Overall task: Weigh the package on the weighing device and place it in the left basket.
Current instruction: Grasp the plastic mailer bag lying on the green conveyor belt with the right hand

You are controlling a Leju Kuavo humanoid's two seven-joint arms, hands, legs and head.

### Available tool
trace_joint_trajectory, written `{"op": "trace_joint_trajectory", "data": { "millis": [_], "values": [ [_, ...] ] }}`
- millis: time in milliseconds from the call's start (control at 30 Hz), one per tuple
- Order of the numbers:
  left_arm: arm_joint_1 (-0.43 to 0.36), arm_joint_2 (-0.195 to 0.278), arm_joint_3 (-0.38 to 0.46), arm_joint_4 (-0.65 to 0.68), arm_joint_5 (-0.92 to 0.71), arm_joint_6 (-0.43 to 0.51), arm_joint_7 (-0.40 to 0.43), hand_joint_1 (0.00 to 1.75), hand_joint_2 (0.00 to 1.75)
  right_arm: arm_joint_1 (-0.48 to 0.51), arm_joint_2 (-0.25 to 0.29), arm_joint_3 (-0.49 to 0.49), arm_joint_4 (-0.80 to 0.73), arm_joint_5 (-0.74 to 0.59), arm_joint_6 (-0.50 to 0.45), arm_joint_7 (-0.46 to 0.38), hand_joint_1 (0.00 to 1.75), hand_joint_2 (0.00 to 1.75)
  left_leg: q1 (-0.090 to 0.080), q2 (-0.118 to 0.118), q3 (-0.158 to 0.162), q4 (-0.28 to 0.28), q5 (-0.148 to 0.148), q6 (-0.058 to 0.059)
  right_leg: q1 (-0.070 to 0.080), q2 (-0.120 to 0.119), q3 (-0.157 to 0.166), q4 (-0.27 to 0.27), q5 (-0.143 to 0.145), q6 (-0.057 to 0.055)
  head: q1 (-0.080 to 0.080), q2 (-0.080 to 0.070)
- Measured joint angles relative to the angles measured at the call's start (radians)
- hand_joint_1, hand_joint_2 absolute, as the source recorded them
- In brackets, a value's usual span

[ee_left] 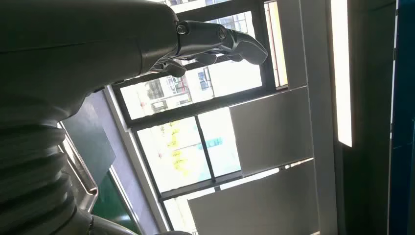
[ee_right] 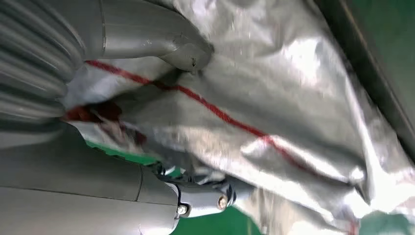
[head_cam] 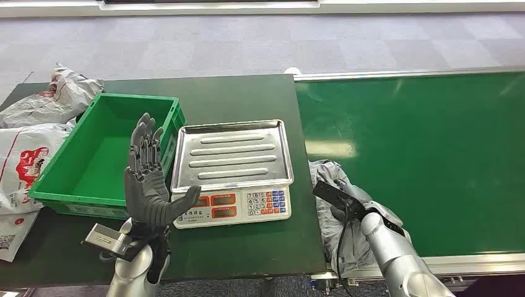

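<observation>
You've got the green conveyor belt (head_cam: 421, 161) running along the right side, and the dark table (head_cam: 247, 247) butted against its left edge. That layout makes sense: packages come in on the belt, get weighed in the middle, then go left.

The green basket (head_cam: 65, 192) sits toward the table's left edge, empty inside as far as I can see, ready to receive. Just beside it to the right, near the table's front edge, stands the scale (head_cam: 232, 179), its steel tray bare and keypad facing you.

Now the package (ee_right: 274, 103): grey wrapper with a red stripe, lying at the belt's front left corner. Your right hand (head_cam: 347, 204) is on it, thumb and fingers wrapped around the crumpled film, so I'd call that a hold, probably for the lift onto the tray.

Your left hand (head_cam: 145, 179) stands raised between basket and scale, fingers spread wide, holding nothing, likely parked clear of the tray.

More bagged parcels (head_cam: 37, 130) are piled on the table, left of the basket. Beyond lies grey carpet; the left wrist view shows windows.
</observation>
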Motion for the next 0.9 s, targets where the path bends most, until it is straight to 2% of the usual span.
{"op": "trace_joint_trajectory", "data": {
  "millis": [900],
  "values": [
    [0.0,0.002,0.0,0.002,0.011,0.015,0.0,0.0,1.75,0.022,0.0,0.032,-0.056,-0.06,-0.021,0.002,1.75,1.75,0.0,0.0,0.0,0.0,0.0,0.0,0.0,0.0,0.0,0.0,0.0,0.0,0.0,0.0]
  ]
}}
